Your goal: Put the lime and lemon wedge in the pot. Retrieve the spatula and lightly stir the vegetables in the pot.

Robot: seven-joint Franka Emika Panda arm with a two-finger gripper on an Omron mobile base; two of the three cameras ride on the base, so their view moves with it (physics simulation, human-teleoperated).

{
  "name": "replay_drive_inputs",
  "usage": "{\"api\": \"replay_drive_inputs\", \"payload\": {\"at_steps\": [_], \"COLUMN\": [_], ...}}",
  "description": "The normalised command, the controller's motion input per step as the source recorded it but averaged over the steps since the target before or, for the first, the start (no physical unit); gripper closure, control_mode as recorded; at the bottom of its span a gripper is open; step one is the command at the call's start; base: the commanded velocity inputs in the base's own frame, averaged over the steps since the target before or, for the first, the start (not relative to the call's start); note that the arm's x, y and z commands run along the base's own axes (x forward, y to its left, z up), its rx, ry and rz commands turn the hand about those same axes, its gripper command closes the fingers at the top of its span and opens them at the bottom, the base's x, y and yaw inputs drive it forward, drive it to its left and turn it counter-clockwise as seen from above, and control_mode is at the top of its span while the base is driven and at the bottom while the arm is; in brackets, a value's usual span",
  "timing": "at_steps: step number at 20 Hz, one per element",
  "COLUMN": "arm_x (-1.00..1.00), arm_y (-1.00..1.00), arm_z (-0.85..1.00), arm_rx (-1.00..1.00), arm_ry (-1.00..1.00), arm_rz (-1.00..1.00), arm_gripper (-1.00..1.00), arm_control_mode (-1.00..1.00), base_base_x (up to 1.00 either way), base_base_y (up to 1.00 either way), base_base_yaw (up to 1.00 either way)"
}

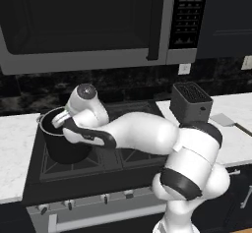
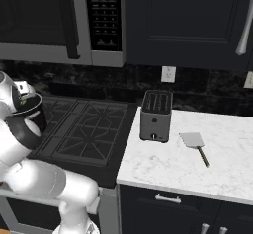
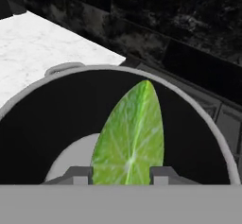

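Note:
My gripper (image 3: 127, 171) is shut on the lime (image 3: 131, 138), a bright green wedge that stands upright between the two fingertips (image 3: 78, 174). It hangs right over the mouth of the black pot (image 3: 56, 119), inside its silver rim. The pot (image 1: 61, 143) sits on the stove's left front burner, with my hand reaching over its rim. A pale grey patch lies low inside the pot; I cannot tell what it is. The lemon wedge is hidden. The spatula (image 2: 192, 140) lies flat on the white counter to the right of the stove, and its grey blade (image 1: 224, 120) is far from my arm.
A dark grey slotted-top box (image 1: 191, 101) stands at the counter's left edge, between the stove (image 2: 84, 129) and the spatula. A microwave (image 1: 83, 20) hangs above the stove. White counter (image 1: 15, 148) lies to the left of the pot.

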Motion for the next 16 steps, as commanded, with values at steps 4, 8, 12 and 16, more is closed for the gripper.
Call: {"api": "replay_drive_inputs", "payload": {"at_steps": [4,8,12,16], "arm_x": [0.37,0.27,0.19,0.03], "arm_y": [0.29,0.21,0.11,0.05], "arm_z": [-0.49,-0.49,-0.31,-0.08], "arm_rx": [0.00,0.00,0.00,0.00], "arm_ry": [0.07,0.10,0.08,0.02], "arm_rz": [0.00,0.00,0.00,-0.03], "arm_gripper": [1.00,1.00,1.00,-1.00], "arm_control_mode": [-1.00,-1.00,-1.00,-1.00], "base_base_x": [0.00,0.00,0.00,0.00], "base_base_y": [0.00,0.00,0.00,0.00], "base_base_yaw": [0.00,0.00,0.00,0.00]}}
